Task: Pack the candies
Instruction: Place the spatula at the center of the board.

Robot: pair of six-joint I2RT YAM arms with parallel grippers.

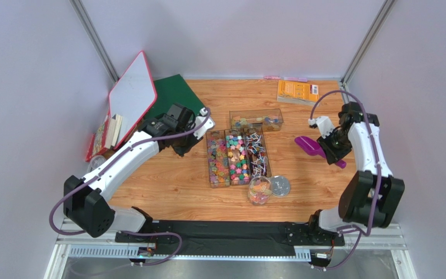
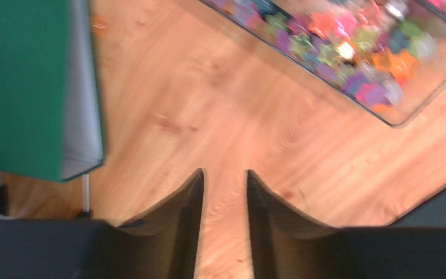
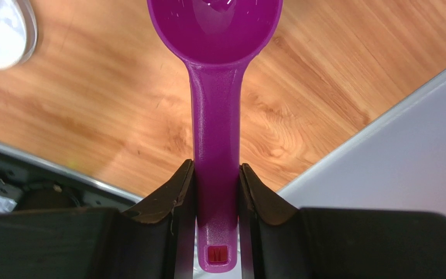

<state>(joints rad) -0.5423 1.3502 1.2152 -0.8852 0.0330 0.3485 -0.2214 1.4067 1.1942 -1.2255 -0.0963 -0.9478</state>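
Many candies (image 1: 237,156) sit in clear trays (image 1: 208,158) mid-table, some in a small cup (image 1: 259,192), lid (image 1: 280,186) off beside it | right gripper (image 3: 216,170) pinches purple scoop (image 3: 215,35), scoop looks empty | left gripper (image 2: 225,174) parted, holds nothing, near trays | packing looks part done, more scooping left | wooden table (image 1: 167,186), plain pale walls (image 1: 231,35)

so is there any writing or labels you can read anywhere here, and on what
Nothing legible.
Orange booklet: dark print and a white label, too small to read.
Books beside the whiteboard: covers too small to read.
Purple scoop: a red square at the handle end, no letters.
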